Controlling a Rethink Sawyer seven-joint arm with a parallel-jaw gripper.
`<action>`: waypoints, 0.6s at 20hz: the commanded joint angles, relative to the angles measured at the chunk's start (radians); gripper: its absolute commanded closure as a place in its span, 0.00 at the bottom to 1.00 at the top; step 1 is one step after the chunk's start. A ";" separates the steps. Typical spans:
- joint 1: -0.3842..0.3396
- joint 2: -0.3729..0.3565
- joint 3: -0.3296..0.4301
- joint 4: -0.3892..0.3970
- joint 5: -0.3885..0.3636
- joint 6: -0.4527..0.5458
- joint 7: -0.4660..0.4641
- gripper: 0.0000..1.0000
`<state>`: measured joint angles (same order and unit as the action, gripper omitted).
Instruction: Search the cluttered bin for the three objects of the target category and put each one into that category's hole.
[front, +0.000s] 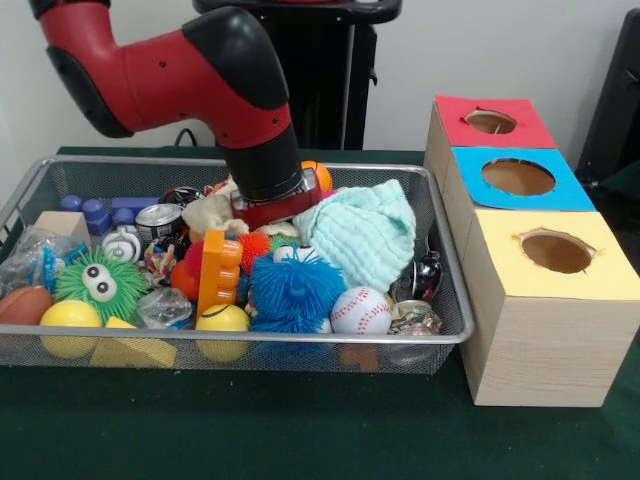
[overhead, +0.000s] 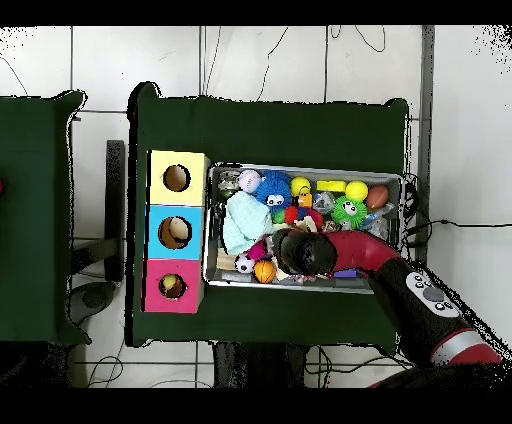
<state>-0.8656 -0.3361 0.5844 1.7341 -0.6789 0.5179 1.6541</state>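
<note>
The wire mesh bin (front: 250, 339) is full of toys and also shows in the overhead view (overhead: 300, 167). The red-faced hole (front: 490, 122) is the farthest of three in the wooden box to the right; in the overhead view (overhead: 172, 286) it lies nearest the robot. My gripper (front: 266, 226) reaches down into the middle of the bin behind a mint cloth (front: 365, 232), and the clutter hides its tip. In the overhead view the arm's wrist (overhead: 297, 250) covers it. A baseball (front: 360, 310), a small orange ball (front: 319, 174) and two yellow balls (front: 222, 320) lie in the bin.
A blue fuzzy ball (front: 290, 290), a green fuzzy ball with eyes (front: 100, 283), an orange plastic toy (front: 218, 270) and a tin can (front: 158, 221) crowd the bin. The blue-faced hole (front: 518, 177) and the yellow-faced hole (front: 556, 252) lie nearer the camera.
</note>
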 joint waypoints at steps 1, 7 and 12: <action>-0.046 0.031 0.084 -0.196 -0.089 0.154 -0.417 0.00; -0.037 -0.003 0.077 -0.195 -0.081 0.176 -0.415 0.00; -0.024 -0.036 0.071 -0.197 -0.069 0.210 -0.413 0.00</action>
<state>-0.8895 -0.3322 0.6159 1.6953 -0.6807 0.6255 1.5209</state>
